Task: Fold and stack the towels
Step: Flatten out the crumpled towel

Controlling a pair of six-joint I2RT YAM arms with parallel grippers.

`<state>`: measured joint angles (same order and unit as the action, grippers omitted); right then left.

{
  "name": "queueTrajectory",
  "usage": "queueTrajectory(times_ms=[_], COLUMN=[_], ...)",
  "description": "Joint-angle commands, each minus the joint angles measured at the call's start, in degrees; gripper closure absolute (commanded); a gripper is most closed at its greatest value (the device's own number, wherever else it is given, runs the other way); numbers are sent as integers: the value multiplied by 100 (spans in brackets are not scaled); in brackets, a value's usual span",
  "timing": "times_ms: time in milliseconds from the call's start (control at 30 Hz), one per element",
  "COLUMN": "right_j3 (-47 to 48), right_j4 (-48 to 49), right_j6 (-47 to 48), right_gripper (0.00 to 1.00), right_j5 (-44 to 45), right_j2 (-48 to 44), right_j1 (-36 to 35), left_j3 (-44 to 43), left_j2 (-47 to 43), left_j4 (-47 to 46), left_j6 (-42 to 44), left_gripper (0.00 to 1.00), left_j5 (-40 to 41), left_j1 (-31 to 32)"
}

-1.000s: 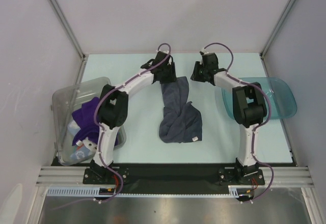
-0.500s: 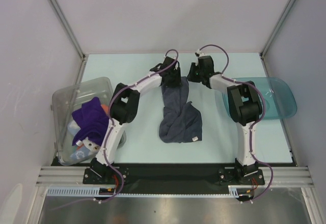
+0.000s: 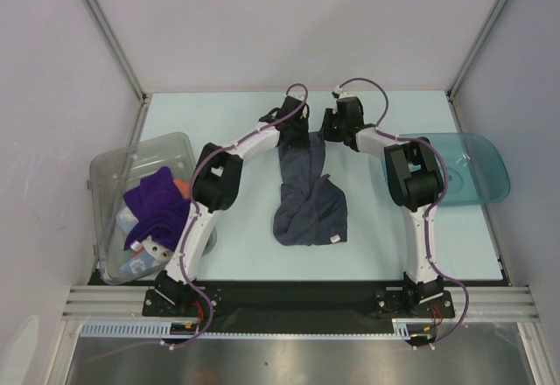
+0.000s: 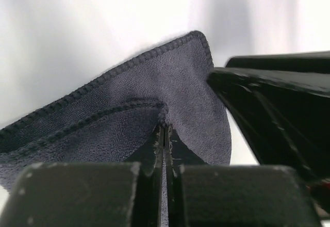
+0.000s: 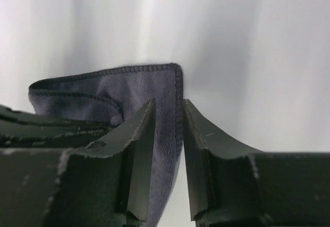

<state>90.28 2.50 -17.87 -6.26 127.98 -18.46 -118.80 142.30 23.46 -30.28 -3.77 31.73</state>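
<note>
A dark navy-grey towel lies crumpled lengthwise in the middle of the table, its far end reaching up between both grippers. My left gripper is at that far end. In the left wrist view the left gripper is shut on a hem fold of the towel. My right gripper stands just to its right. In the right wrist view the right gripper is open, its jaws straddling the corner edge of the towel. A purple towel lies in the bin.
A clear plastic bin at the left holds the purple towel over a light blue cloth and an orange one. A teal translucent tray sits at the right edge. The right gripper's black body crowds the left wrist view.
The left gripper moved right along the towel's far end and closed on its hem. The right gripper shifted left until its jaws straddle the towel's corner.
</note>
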Motion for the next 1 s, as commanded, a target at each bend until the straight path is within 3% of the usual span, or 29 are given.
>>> queueTrajectory(times_ms=[0, 467, 700, 967], right_j3=[428, 1510, 1800, 1800], right_j4=[-109, -1393, -1656, -1902], right_j6=[196, 91, 205, 161], right_gripper=[67, 67, 63, 67], right_j5=[239, 1267, 1215, 1233], right_j2=[200, 834, 1061, 1150], right_j1=[-131, -360, -404, -457], left_j3=[-275, 569, 902, 1474], left_j2=[-53, -870, -1064, -1459], left_j4=[114, -88, -52, -228], left_j6=[180, 181, 128, -241], left_gripper=[100, 100, 100, 100], left_j5=[-133, -203, -18, -150], left_j1=[-44, -44, -123, -404])
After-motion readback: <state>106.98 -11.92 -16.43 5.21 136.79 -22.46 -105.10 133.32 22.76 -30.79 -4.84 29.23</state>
